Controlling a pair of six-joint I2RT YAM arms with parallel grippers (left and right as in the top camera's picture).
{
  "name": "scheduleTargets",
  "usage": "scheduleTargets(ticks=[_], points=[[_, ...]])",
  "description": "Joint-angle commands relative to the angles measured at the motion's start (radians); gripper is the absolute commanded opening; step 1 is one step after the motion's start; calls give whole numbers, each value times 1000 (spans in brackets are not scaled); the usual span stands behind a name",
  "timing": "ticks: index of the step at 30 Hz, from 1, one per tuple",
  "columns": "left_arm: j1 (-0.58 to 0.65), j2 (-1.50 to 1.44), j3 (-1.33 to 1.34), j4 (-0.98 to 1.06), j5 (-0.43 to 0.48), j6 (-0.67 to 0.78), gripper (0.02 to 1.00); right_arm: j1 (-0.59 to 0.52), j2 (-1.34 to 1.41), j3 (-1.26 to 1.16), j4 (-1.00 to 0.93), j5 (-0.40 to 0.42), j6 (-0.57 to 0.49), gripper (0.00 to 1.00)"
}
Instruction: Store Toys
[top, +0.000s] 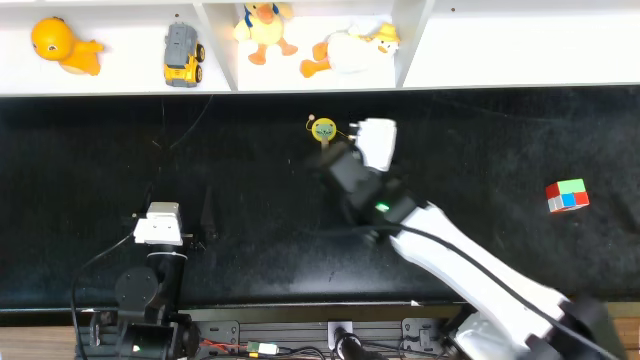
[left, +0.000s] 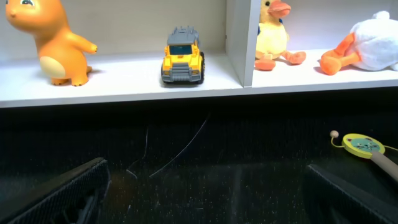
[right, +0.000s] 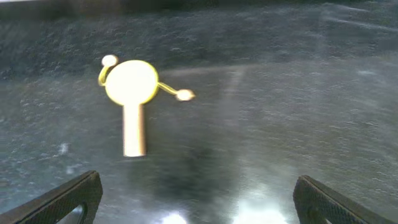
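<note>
- The drum (top: 323, 128) (a small rattle: yellow disc, pale handle, two beads on strings) lies flat on the black table (top: 100, 150). It is near the front edge of the shelf (top: 300, 85), before the bay that holds the two ducks.
- The right gripper (right: 199, 196) is spread wide, with nothing between its fingers. From above it shows just short of the drum, with the arm reaching across from the right.
- In the right wrist view the drum (right: 132, 106) lies ahead of the fingers and apart from both, not in the gap. Its handle end is toward the gripper and its disc is farther off. It sits nearer one finger than the other, off the gap's middle line.
- The left gripper (left: 205, 193) is also spread wide and holds nothing. Its arm is drawn back near its base at the table's left, well apart from the drum.
- From the left wrist view the drum (left: 364, 145) shows far off to the side, on the table below the shelf.
- A cube (top: 567, 195) of coloured squares sits on the table far to the right, well apart from both grippers.
- On the shelf, one bay holds an orange figure (top: 62, 45) and a yellow truck (top: 183, 55). The next bay holds a yellow duck (top: 265, 28), upright, and a white duck (top: 350, 50) lying on its side.
</note>
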Motion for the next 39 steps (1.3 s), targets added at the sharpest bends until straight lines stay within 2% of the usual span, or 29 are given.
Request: scheduleTargets(ticks=[1, 5, 12, 17, 23, 33, 39], points=[[5, -10, -3, 0, -9, 4, 998, 54, 125, 103, -2, -15, 31, 996], [5, -10, -3, 0, -9, 4, 998, 69, 229, 153, -2, -40, 31, 996], [5, -10, -2, 0, -9, 4, 998, 67, 320, 171, 2, 34, 58, 996], [5, -10, -3, 0, -9, 4, 998, 58, 360, 171, 43, 39, 63, 996], [5, -10, -3, 0, -9, 4, 996, 42, 386, 171, 142, 44, -10, 996], [5, -10, -3, 0, -9, 4, 998, 11, 421, 171, 198, 34, -15, 996], [5, -10, -3, 0, -9, 4, 998, 6, 454, 171, 248, -2, -15, 991]])
